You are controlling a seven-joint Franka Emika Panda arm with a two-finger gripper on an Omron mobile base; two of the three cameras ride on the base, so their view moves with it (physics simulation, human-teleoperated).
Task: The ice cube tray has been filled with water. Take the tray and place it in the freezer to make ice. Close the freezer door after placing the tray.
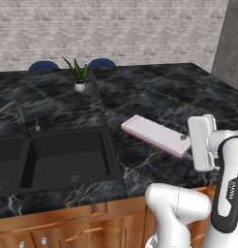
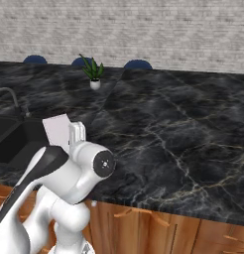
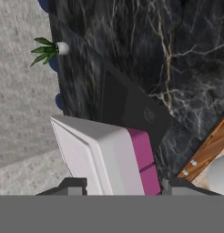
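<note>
The thin, flat pinkish-white ice cube tray (image 1: 156,135) with its magenta edge hangs above the black marble desk (image 1: 155,92), just right of the dark double sink (image 1: 58,160), tilted, with its near end up at the white arm's two-finger gripper (image 1: 185,141). From the left base view the white hand block covers the fingers almost entirely; only a small dark tip shows at the tray's end. In the hand view the two dark fingertips (image 3: 70,186) rise on either side of the tray's near end, magenta side to the right, so the jaws are clamped on the tray's end, though the contact itself is cut off by the picture's lower edge. From the right base view, the arm's elbow hides most of the tray, leaving only a pale corner (image 2: 57,130) above it. Farther back, a small green plant in a white pot (image 1: 79,76) stands on the desk. Blue chair backs (image 1: 43,65) peek over the desk's far edge, mostly hidden. A curved tap (image 1: 12,114) rises at the sink, cut off at the left edge.
</note>
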